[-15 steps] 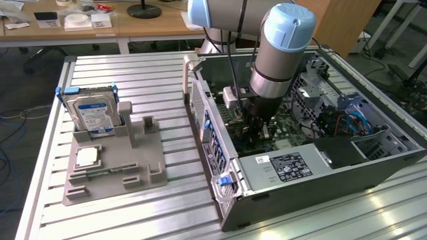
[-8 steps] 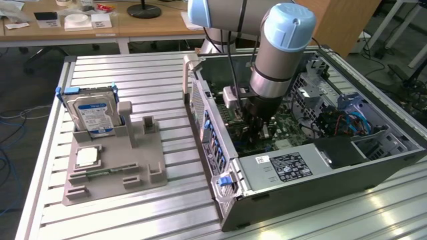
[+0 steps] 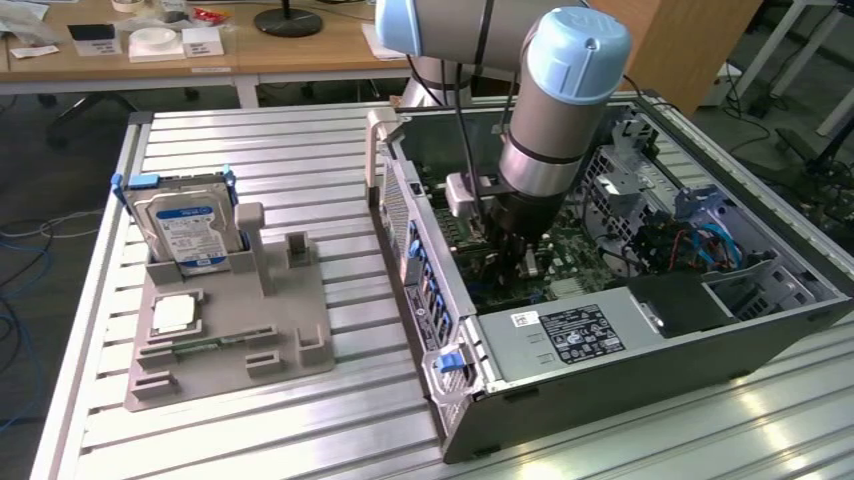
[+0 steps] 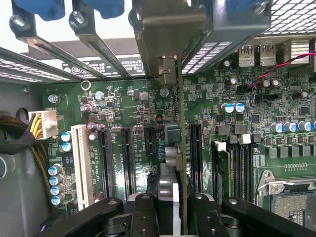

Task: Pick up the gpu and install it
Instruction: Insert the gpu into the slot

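Note:
My gripper (image 3: 514, 258) is down inside the open PC case (image 3: 801, 300), over the motherboard (image 4: 123, 106). In the wrist view the gripper (image 4: 172, 213) is shut on the gpu (image 4: 179, 128), which I see edge-on as a thin green board with a dark face. The card stands upright on the motherboard between two black expansion slots (image 4: 127, 158), and its silver bracket (image 4: 168, 29) reaches the case's rear slot openings. I cannot tell whether its lower edge is fully in a slot.
A hard drive (image 3: 187, 225) with a blue-white label stands upright on a grey fixture (image 3: 300, 300) at the exterior view's left, with a memory stick (image 3: 200, 345) lying in it. Inside the case are the power supply (image 3: 574, 335), drive cage (image 3: 747, 285), memory slots (image 4: 237, 168) and a white slot (image 4: 81, 163).

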Controlling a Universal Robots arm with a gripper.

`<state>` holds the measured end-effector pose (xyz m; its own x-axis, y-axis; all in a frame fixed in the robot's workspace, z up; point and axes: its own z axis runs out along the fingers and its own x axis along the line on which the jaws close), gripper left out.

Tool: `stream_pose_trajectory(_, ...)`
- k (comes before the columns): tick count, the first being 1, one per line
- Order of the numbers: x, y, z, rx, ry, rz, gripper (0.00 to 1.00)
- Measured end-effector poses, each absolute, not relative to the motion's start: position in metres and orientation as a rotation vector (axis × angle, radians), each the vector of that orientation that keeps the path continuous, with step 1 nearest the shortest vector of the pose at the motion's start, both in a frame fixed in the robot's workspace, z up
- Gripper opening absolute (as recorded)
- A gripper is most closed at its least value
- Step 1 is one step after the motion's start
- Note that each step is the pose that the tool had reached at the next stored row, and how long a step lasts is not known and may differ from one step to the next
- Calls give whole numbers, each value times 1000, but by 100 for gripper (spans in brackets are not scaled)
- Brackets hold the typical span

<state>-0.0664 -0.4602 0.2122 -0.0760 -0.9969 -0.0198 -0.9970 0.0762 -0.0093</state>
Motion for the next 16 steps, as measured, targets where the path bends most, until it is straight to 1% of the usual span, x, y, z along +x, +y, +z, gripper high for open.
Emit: stream_pose_trajectory(16,-66,-460,211,-2120,2288,12,28)
